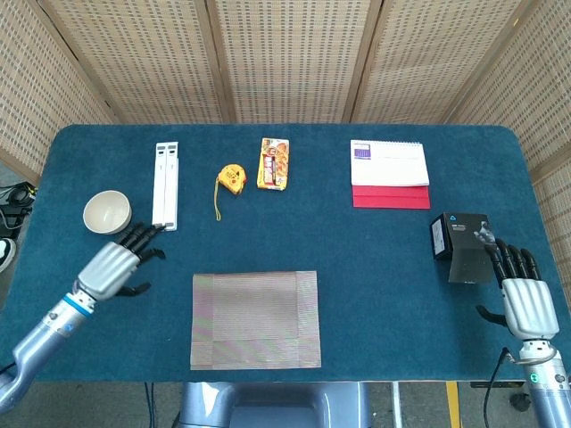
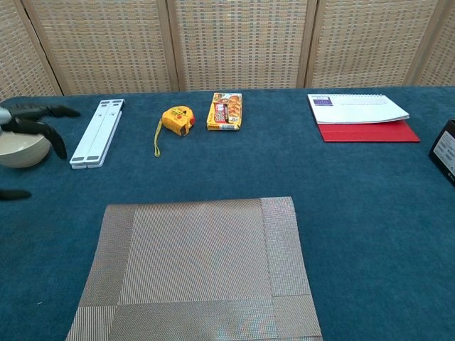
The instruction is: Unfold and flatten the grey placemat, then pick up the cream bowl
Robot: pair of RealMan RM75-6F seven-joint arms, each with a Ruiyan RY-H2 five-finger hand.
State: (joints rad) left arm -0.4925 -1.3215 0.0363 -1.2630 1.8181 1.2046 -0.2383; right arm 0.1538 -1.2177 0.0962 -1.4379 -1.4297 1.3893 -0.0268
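Placemat (image 1: 255,319) flat, cream bowl (image 1: 107,211) unheld, left hand (image 1: 112,266) empty

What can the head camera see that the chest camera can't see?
Only the head view shows the right hand, open beside the black box, and the whole left hand, open near the cream bowl. Only the chest view shows the grey placemat up close, lying flat. Both show the bowl, the placemat, the white stand, the yellow tape measure, the snack packet and the notebook.
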